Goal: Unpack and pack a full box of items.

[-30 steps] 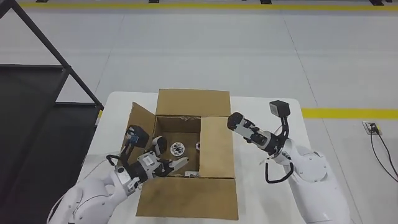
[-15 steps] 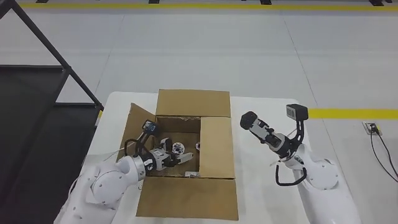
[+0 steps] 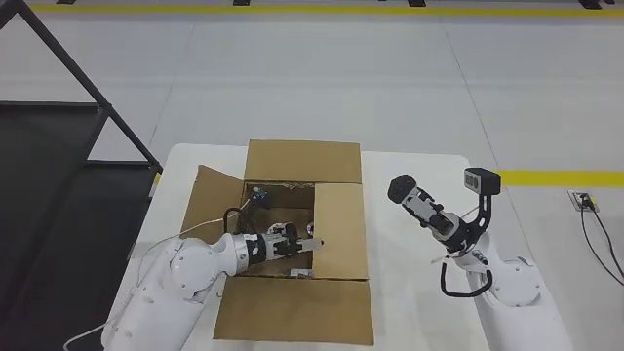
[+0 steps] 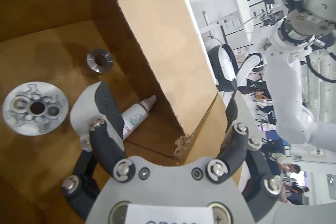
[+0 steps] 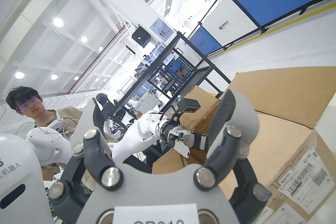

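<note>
Nearest to you, the left end effector point(image 4: 168, 93) is over the open box point(image 3: 292, 312), which stands on the table point(image 3: 414, 283). It is released, the fingers are spread apart and nothing is between them. One finger point(image 4: 105, 104) is over a small tube point(image 4: 136, 114) that lies on the box floor close to the right wall. A little farther, a flat metal disc point(image 4: 35, 108) lies on the floor at the left, and a small metal bushing point(image 4: 99, 61) stands to the right of it, apart from it. Right of the box, the right end effector point(image 3: 402, 190) is held above the table, also released and empty.
</note>
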Controlling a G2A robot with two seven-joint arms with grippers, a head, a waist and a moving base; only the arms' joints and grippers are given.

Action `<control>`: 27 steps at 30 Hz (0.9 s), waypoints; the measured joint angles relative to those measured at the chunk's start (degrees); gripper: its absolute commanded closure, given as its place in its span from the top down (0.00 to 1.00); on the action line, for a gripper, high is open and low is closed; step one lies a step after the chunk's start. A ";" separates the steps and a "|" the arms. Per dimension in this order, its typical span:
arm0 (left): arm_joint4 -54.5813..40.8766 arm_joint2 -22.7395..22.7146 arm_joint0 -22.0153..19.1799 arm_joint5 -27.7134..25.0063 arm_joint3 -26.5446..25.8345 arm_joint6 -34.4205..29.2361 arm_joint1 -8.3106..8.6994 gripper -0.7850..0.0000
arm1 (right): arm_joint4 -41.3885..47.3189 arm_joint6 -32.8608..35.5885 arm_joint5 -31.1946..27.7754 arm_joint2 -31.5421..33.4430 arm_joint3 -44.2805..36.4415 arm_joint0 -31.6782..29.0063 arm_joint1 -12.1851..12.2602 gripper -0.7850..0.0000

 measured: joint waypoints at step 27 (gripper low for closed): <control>-7.42 6.61 -6.63 -5.07 5.83 2.94 -2.99 1.00 | -1.00 -4.95 0.59 1.40 -6.64 -5.25 1.88 1.00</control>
